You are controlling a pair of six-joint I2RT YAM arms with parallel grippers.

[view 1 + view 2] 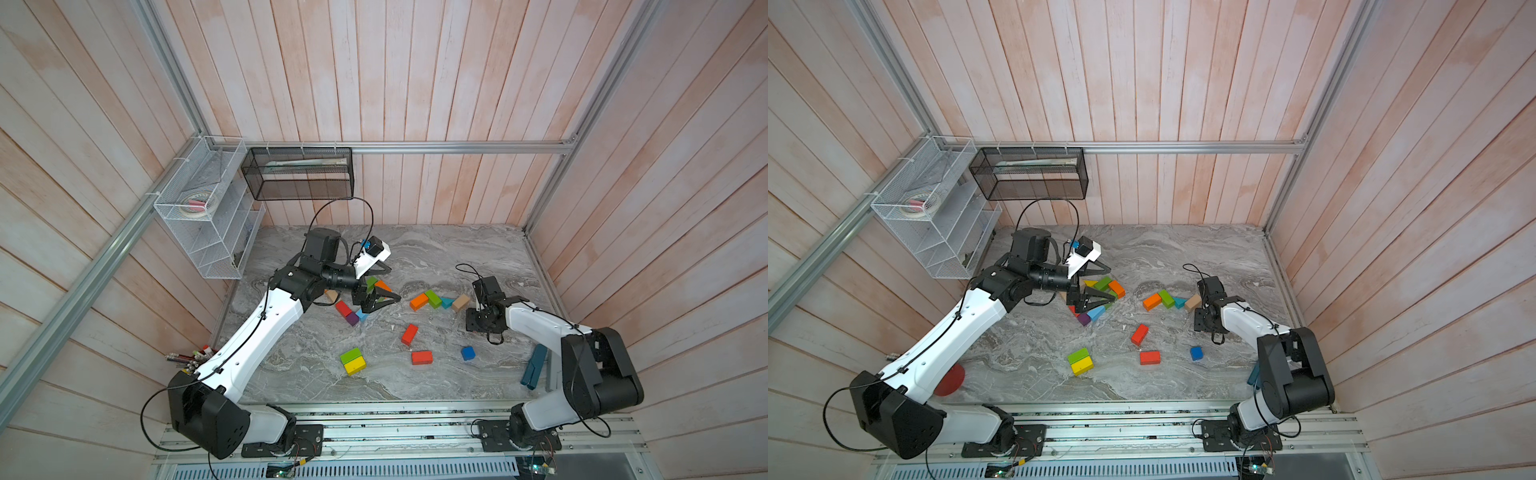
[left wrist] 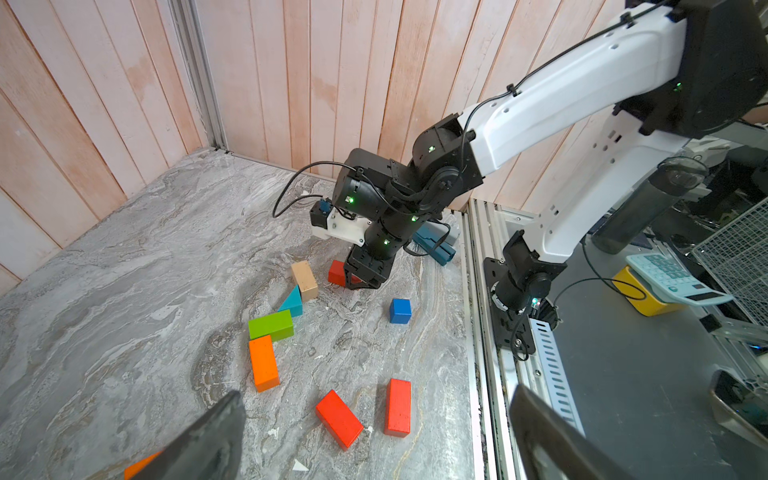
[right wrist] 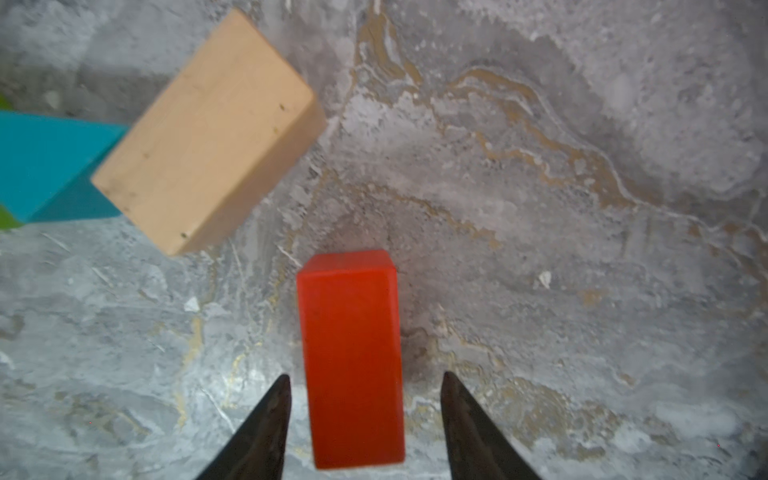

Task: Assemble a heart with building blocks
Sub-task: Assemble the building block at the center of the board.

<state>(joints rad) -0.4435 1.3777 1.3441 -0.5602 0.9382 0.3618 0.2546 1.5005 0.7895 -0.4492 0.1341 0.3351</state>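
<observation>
You lose a strip of the table (image 1: pixel 436 257) under the left arm (image 1: pixel 257 332), which in a top view also covers most of a red disc (image 1: pixel 951 380). The right arm (image 1: pixel 540 328) hides part of the dark-blue bars (image 1: pixel 534 370) at the right edge, so you cannot count them.

The left gripper (image 2: pixel 376 395) hangs wide open and empty above the left cluster of blocks (image 1: pixel 343 308). Its body hides much of that cluster. Only parts of a yellow wedge (image 1: pixel 1090 283), a green, an orange and a light-blue wedge (image 1: pixel 1096 312) show.

You cannot see the fingers of the right gripper (image 3: pixel 365 376) from above. Its wrist view shows the jaws parted, with a gap on each side of a red brick (image 3: pixel 351 357), so it grips nothing. That brick rests on the table near a tan brick (image 3: pixel 208 133) and is out of sight in both top views.

Your count of blocks, all on the table:
- four red, counting the one between the jaws
- at least three green
- two orange
- two tan
- two yellow: a yellow brick (image 1: pixel 354 366) and the wedge
- two bluish wedges
- one blue cube (image 1: pixel 468 353)
- one purple piece (image 1: pixel 352 318)

An orange, a green, the teal wedge (image 1: pixel 446 302) and the tan brick lie end to end in a row right of centre.
</observation>
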